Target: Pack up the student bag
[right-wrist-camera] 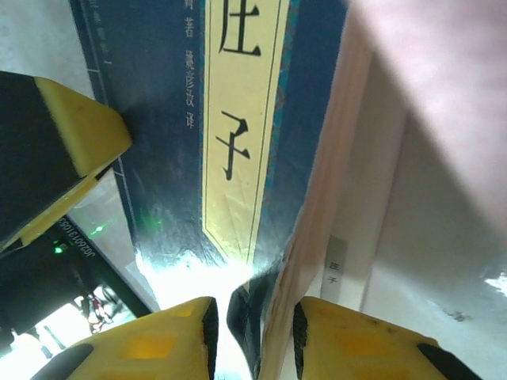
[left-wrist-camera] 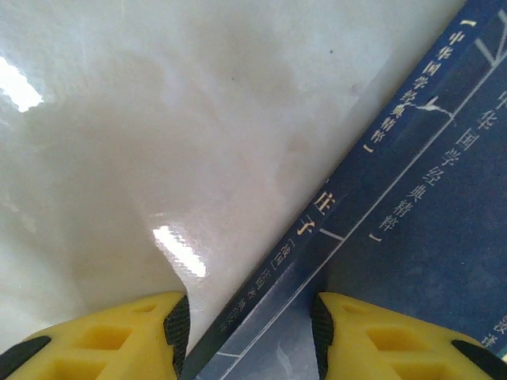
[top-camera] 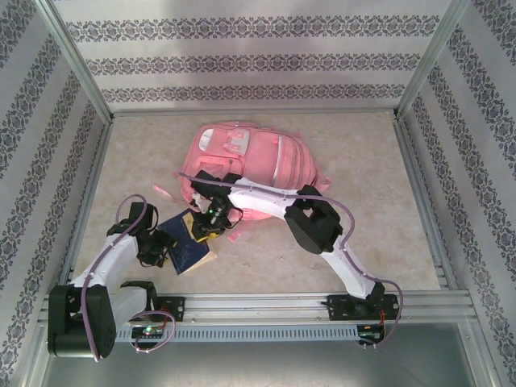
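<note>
The student bag [top-camera: 250,157] is a large pink backpack lying flat in the middle of the table. Its pink fabric [right-wrist-camera: 444,95] fills the upper right of the right wrist view. A dark blue book [top-camera: 189,250] with a yellow title strip lies tilted just in front of it. My left gripper [top-camera: 171,242] straddles the book's spine edge [left-wrist-camera: 317,237], jaws apart [left-wrist-camera: 249,305]: one finger over the cover, one over bare table. My right gripper [top-camera: 208,222] has the book's corner [right-wrist-camera: 273,309] between its jaws [right-wrist-camera: 253,309]. One pad is against the pages, and a thin gap remains at the other.
The table [top-camera: 363,242] is pale marble-patterned, with patterned walls on three sides and a metal rail [top-camera: 322,302] along the near edge. Loose pink straps [top-camera: 165,193] trail from the bag towards the left arm.
</note>
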You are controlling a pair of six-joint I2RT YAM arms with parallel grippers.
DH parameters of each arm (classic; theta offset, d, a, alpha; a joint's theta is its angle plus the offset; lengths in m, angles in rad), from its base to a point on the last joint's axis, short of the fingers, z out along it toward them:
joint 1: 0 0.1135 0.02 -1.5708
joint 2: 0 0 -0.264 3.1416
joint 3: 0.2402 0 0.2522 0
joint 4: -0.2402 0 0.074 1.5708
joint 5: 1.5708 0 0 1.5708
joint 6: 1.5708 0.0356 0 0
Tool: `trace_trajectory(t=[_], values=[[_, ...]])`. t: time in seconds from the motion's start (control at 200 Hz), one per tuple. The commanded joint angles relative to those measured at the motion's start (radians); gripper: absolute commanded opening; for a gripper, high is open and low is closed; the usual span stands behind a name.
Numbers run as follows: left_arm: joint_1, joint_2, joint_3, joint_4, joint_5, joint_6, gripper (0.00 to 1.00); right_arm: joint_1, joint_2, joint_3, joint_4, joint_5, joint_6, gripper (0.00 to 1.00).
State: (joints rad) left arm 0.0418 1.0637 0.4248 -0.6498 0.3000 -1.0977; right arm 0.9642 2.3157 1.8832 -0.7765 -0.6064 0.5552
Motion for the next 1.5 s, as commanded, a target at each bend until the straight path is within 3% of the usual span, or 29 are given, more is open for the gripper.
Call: trace_trajectory(t=[0.0,0.16,0.25,0.345,0.695,0.854,1.079,1.329,1.494], values=[[-0.019,0.029,-0.07,0.209,0.222,-0.016,0.46,0.014,0.019,0.067,0.011,-0.095,0.009,0.29],[-0.018,-0.02,0.014,0.059,0.174,0.029,0.55,0.004,-0.004,0.052,-0.025,-0.015,-0.004,0.12],[-0.019,-0.023,0.099,-0.068,0.112,0.079,0.71,-0.007,-0.041,0.004,-0.02,0.002,-0.011,0.06],[-0.018,-0.029,0.163,-0.145,0.075,0.105,0.76,-0.012,-0.072,-0.045,-0.024,0.008,-0.026,0.0],[-0.019,-0.03,0.211,-0.189,0.077,0.159,0.88,-0.014,-0.271,-0.274,-0.028,0.193,-0.103,0.0],[-0.02,-0.033,0.181,-0.12,0.202,0.207,0.9,-0.056,-0.421,-0.458,0.056,0.096,-0.066,0.0],[-0.074,-0.028,0.05,0.146,0.446,0.192,0.91,-0.188,-0.532,-0.69,0.259,-0.153,0.167,0.0],[-0.207,0.006,-0.036,0.41,0.515,0.094,0.91,-0.284,-0.566,-0.802,0.485,-0.311,0.424,0.0],[-0.257,0.023,-0.064,0.509,0.483,0.058,0.85,-0.303,-0.565,-0.817,0.571,-0.356,0.509,0.0]])
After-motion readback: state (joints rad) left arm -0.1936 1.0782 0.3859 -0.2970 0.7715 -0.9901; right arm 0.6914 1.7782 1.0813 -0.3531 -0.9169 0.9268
